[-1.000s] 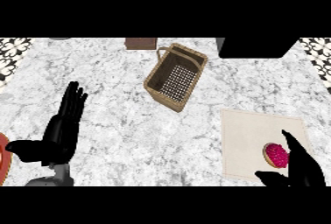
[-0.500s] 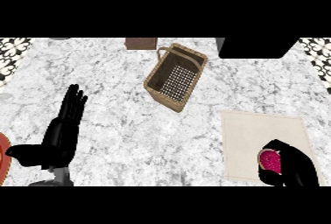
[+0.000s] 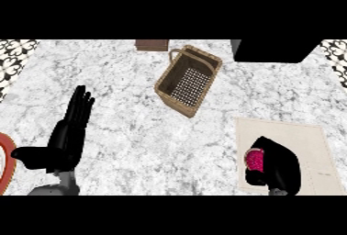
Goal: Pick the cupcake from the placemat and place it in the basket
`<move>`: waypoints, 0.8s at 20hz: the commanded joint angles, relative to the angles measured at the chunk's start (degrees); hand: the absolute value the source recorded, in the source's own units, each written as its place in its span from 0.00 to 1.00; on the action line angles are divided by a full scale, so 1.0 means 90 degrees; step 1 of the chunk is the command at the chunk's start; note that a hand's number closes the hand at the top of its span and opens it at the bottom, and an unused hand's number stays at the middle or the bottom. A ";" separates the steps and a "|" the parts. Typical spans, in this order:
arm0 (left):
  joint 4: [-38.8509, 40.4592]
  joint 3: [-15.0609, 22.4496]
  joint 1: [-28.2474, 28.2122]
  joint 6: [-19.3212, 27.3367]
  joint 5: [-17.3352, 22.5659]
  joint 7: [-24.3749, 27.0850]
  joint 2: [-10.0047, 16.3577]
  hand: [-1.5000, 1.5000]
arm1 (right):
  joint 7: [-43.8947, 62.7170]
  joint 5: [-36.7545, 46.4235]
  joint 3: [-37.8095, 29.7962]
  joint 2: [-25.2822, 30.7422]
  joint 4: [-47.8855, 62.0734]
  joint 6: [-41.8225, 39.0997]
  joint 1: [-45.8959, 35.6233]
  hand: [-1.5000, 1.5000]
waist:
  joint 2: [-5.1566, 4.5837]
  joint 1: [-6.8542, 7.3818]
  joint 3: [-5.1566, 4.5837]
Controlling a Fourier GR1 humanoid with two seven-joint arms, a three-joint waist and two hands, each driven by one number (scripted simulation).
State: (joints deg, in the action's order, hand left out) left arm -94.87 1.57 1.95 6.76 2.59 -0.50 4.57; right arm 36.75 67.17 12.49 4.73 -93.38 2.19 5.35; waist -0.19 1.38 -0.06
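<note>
Cupcake [image 3: 254, 159]: pink-topped, held in the right hand, well below and to the right of the basket [image 3: 190, 84]. It is toward the side of the mat nearer the basket, and only its pink top shows.

Right hand [image 3: 279, 167]: on the placemat, below and right of the basket, fingers and thumb curled round the cupcake from its far side. The hand is grasping the cupcake and covers most of it. Whether the cupcake has left the mat cannot be told.

Left hand [image 3: 68, 137]: well below and to the left of the basket, fingers straight and pointing toward the top of the view, thumb out to the side. It is released, holds nothing and touches no object.

Basket: woven, brown, with a mesh floor, set at a slant on the white marble desk [image 3: 136, 114], apart from both hands.

Other items: red rim of a plate [image 3: 5, 160] far left of the basket, at the view's edge; small brown block [image 3: 151, 44] just above and left of the basket; black block [image 3: 278, 49] to its upper right.
</note>
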 commanded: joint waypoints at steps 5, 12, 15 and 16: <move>0.0014 0.0427 0.0366 -0.0268 -0.0008 -0.0060 -0.0119 0.50 | 0.1967 0.0348 0.1418 -0.0515 0.0928 -0.0329 -0.2203 1.00 | -0.0206 0.1054 -0.0014; 0.0162 0.0646 0.0593 -0.0368 -0.0053 -0.0115 -0.0208 0.50 | 0.3321 -0.0141 0.1773 -0.0523 0.1277 0.0461 -0.4206 1.00 | -0.0174 0.1242 0.0005; 0.0190 0.0738 0.0585 -0.0396 -0.0069 -0.0098 -0.0257 0.50 | 0.3591 -0.0123 0.1832 -0.0523 0.1230 0.0959 -0.4886 1.00 | -0.0131 0.1350 -0.0004; 0.0257 0.0732 0.0631 -0.0348 -0.0117 -0.0086 -0.0274 0.50 | 0.3624 -0.0041 0.1777 -0.0523 0.1285 0.1040 -0.5167 1.00 | -0.0147 0.1349 -0.0010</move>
State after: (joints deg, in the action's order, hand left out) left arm -93.38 7.56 6.90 3.67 1.95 -1.37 2.48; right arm 61.07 66.70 27.46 0.39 -82.79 5.92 -32.82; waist -1.61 12.67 -0.06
